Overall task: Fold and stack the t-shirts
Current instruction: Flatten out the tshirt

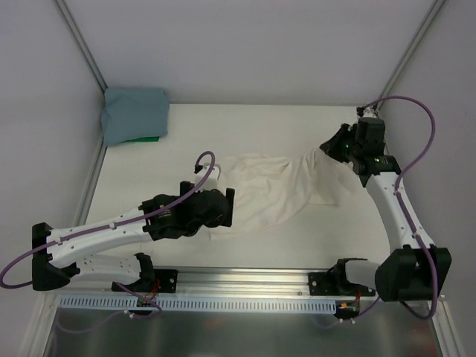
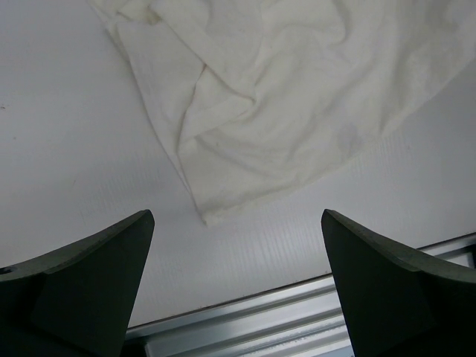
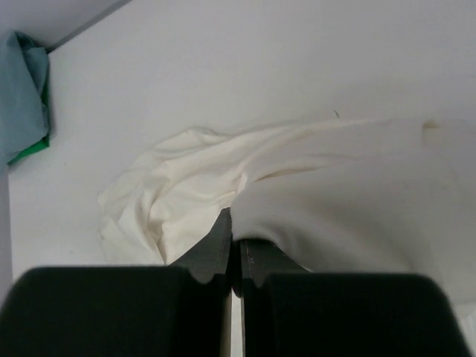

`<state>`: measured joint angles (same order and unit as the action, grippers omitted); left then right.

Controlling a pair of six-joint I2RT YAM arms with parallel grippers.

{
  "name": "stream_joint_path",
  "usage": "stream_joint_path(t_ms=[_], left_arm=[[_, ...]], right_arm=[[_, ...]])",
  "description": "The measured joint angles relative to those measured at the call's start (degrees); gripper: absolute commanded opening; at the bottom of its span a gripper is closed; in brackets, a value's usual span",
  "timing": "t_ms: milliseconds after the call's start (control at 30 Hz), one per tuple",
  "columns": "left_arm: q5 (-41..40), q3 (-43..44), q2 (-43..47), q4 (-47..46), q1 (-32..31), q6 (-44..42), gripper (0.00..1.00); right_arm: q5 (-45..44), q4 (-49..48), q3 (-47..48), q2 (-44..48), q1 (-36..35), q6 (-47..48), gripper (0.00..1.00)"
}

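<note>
My right gripper (image 3: 234,239) is clamped on one end of the cream t-shirt (image 1: 275,190), its fingers pressed together with cloth pinched between them and draping over to the right in the right wrist view. In the top view this gripper sits at the upper right of the frame, and the shirt stretches from it down toward the centre, lying rumpled on the white surface (image 1: 260,126). My left gripper (image 2: 236,217) is wide open and holds nothing. In the left wrist view its two dark fingers (image 2: 97,275) frame a bare strip of surface, with a loose corner of the shirt just above the gap and apart from both fingers. The teal-blue t-shirt (image 1: 135,115) lies folded in the upper left corner of the top view, well apart from the cream one, resting on something green (image 1: 145,139) whose edge peeks out below it.
</note>
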<state>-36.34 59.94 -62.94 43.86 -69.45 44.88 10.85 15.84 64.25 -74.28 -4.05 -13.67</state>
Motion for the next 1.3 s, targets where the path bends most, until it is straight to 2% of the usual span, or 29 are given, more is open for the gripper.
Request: stream_joint_path(t_ms=[133, 467, 633, 900, 933, 967, 1000, 1033, 1067, 1200, 1300], left_arm=[[0.31, 0.0, -0.02, -1.92, 0.0, -1.07, 0.99], [1.38, -0.87, -0.02, -3.61, 0.0, -2.29, 0.99], [1.42, -1.79, 0.0, -4.42, 0.0, -2.54, 0.99], [1.81, -1.95, -0.92, -6.62, 0.0, -4.31, 0.99], [1.86, -1.95, -1.36, -6.99, 0.0, -4.5, 0.99], [1.92, -1.95, -1.92, -7.5, 0.0, -4.76, 0.99], [2.03, -1.92, -2.51, -7.82, 0.0, -5.05, 0.99], [2.1, -1.92, -3.08, -8.07, 0.0, -5.29, 0.99], [2.12, -1.9, -3.63, -8.26, 0.0, -5.57, 0.99], [3.02, -0.72, -5.99, -9.35, 1.18, -8.22, 0.99], [7.76, -0.02, -6.95, -12.55, 7.06, -11.56, 0.99]], right_arm=[[-2.32, 7.54, -4.28, 7.76, 1.77, 2.8, 0.0], [-3.65, 21.16, -6.49, 12.39, 2.36, 6.27, 0.0], [-1.62, 25.35, -11.69, 23.21, 2.36, 6.67, 0.0], [6.29, 35.21, -24.5, 41.81, 2.29, 6.05, 0.01], [7.21, 36.81, -24.63, 43.36, 2.27, 5.99, 0.11], [8.33, 38.27, -24.61, 44.76, 2.25, 5.86, 0.29], [9.55, 39.63, -24.59, 45.75, 2.25, 6.01, 0.8], [10.58, 41.05, -24.5, 46.25, 2.25, 5.9, 0.95], [11.3, 42.25, -24.46, 46.45, 2.25, 6.05, 1.0], [14.19, 44.59, -23.17, 47.32, 2.23, 5.51, 1.0], [14.38, 44.11, -18.56, 44.94, 2.21, 4.7, 0.99]])
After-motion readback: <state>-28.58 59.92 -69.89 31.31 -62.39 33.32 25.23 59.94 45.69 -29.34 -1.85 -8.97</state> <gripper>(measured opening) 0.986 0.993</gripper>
